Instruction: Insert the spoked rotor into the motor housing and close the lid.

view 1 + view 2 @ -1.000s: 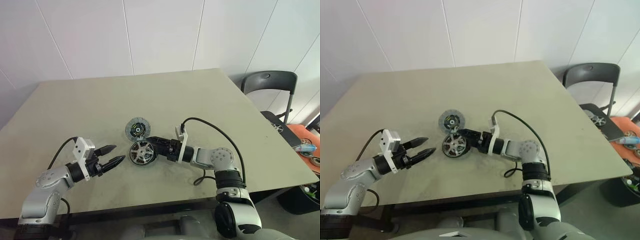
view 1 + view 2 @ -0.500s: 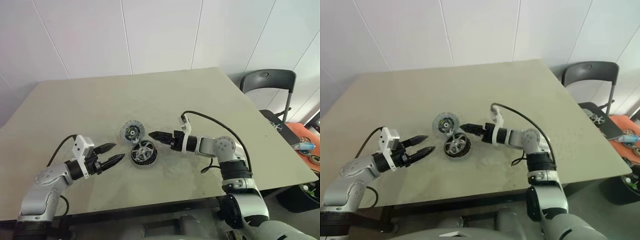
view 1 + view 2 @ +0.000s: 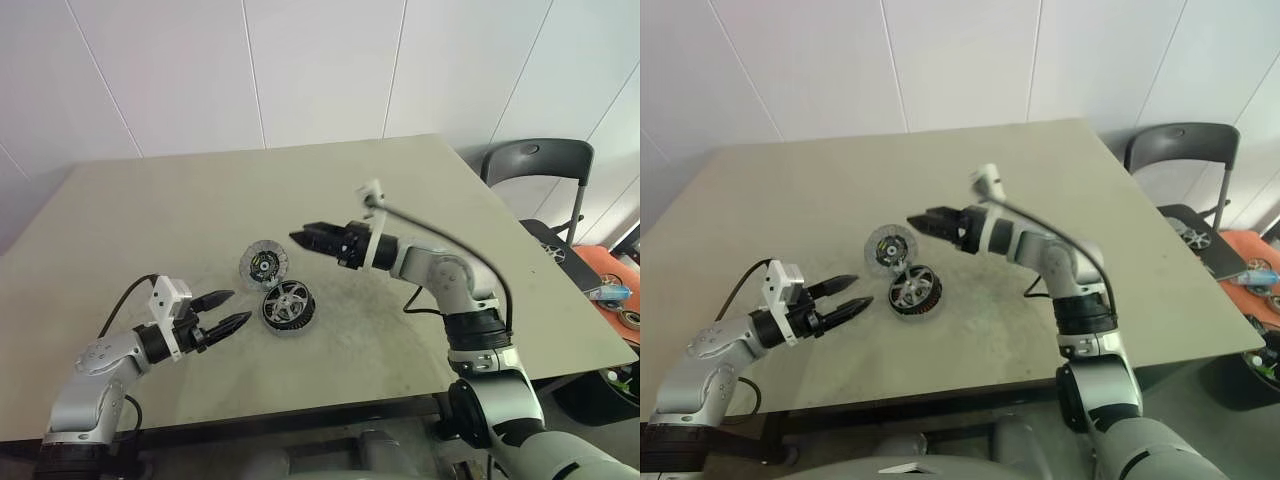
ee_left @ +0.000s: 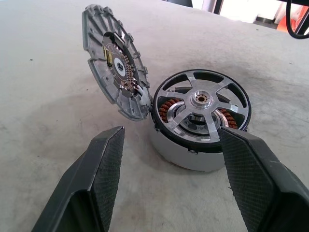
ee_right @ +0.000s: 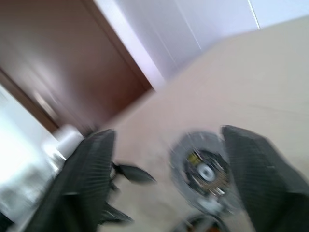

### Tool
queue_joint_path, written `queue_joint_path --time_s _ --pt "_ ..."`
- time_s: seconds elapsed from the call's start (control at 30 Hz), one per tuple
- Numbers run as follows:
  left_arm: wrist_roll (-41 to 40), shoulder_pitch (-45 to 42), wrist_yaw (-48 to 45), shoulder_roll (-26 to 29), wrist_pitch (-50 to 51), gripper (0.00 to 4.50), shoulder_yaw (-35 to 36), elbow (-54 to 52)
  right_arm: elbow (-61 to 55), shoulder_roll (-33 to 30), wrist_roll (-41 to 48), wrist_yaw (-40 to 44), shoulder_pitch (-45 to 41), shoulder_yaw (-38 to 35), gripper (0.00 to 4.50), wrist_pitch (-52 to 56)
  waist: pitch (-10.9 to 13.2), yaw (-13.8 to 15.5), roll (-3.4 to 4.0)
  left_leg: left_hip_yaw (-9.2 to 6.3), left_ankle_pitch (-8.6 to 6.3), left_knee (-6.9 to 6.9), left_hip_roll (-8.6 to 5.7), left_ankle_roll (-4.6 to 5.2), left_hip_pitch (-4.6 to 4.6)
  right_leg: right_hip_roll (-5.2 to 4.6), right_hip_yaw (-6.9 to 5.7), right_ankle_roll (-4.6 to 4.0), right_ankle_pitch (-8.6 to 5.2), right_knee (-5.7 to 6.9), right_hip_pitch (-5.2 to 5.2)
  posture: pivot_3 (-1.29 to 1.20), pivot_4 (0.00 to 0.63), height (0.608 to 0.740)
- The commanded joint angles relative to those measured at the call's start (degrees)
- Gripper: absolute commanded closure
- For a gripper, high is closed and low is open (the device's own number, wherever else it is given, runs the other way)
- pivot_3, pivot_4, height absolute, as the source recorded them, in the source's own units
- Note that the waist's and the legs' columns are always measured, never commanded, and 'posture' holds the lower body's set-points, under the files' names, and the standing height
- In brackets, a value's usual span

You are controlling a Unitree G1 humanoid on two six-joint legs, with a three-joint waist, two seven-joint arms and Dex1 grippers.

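The motor housing [image 3: 287,306] sits mid-table with the spoked rotor [image 4: 200,103] seated inside it, and copper windings show between the spokes. The lid [image 3: 264,265] stands tilted, its lower edge leaning against the housing's far-left side, with its inner face [image 4: 114,67] turned toward my left gripper. My left gripper [image 3: 226,311] hovers low just left of the housing, open, its fingers [image 4: 102,176] framing the housing without touching it. My right gripper [image 3: 299,238] is raised above the table behind the lid, pointing left, open and empty. Its wrist view looks down on the lid [image 5: 204,170].
A grey chair [image 3: 538,166] stands off the table's far right corner. Clutter lies on the floor at the right [image 3: 612,295]. The right arm's black cable [image 3: 440,240] loops above the table. Bare tabletop [image 3: 180,205] extends all around the parts.
My right gripper pulled away from the housing's right side, rose, rolled and now hangs behind the lid. Housing and rotor shifted slightly right, the lid shifted left and a little toward me, and the left gripper stayed about where it was.
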Motion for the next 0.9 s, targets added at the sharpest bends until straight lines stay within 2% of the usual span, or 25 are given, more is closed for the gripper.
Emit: queue_joint_path --time_s 0.03,0.17,0.33,0.43,0.67,0.9 --pt "0.5 -2.5 -0.2 0.5 -1.1 1.20 0.2 1.1 -1.8 -0.6 -6.4 2.6 -0.1 8.6 2.40 -5.4 0.0 0.0 0.00 0.00 0.00 0.00 0.00 0.00 0.01 0.00 0.00 0.00 0.00 0.01 0.00 0.00 0.000 0.740" --pt "1.0 -4.9 -1.1 1.0 -1.8 1.20 0.5 4.9 0.9 -0.6 -11.5 4.4 -0.8 14.0 3.78 -9.2 0.0 0.1 -0.02 -0.02 0.00 0.01 0.00 0.00 -0.02 0.00 -0.01 0.01 0.01 0.02 -0.03 0.00 0.000 0.740" --pt "2.3 -7.5 -1.2 0.2 -3.1 1.20 -0.8 8.7 6.9 0.2 -19.8 3.1 -2.3 19.2 3.78 -15.1 0.0 0.1 -0.04 -0.02 0.00 0.01 -0.04 -0.01 -0.03 -0.04 -0.01 0.00 0.02 0.01 -0.03 0.00 0.000 0.740" --pt "3.4 -8.9 -1.1 -0.8 -4.2 1.20 -1.5 10.8 9.4 -1.6 -22.7 4.9 -2.8 20.5 3.78 -16.0 0.0 0.2 -0.08 -0.03 0.00 0.01 -0.04 -0.01 0.03 -0.04 -0.01 0.00 0.02 0.03 0.01 0.00 0.000 0.740" --pt "4.8 -9.8 -0.2 -2.4 -5.0 1.20 -3.0 11.4 13.6 -4.6 -24.7 6.6 -5.5 17.3 3.78 -18.5 0.0 0.3 -0.11 -0.06 0.00 0.04 -0.05 -0.01 0.06 -0.05 -0.02 -0.01 0.02 0.04 0.08 0.00 0.000 0.740" --pt "5.3 -10.7 2.6 -3.9 -2.4 1.20 -4.9 7.7 9.9 -4.9 -24.2 10.8 -4.1 17.3 3.78 -18.2 0.0 0.3 -0.11 -0.09 0.00 0.00 -0.04 -0.01 0.05 -0.05 -0.03 0.00 0.03 0.04 0.04 0.00 0.000 0.740"
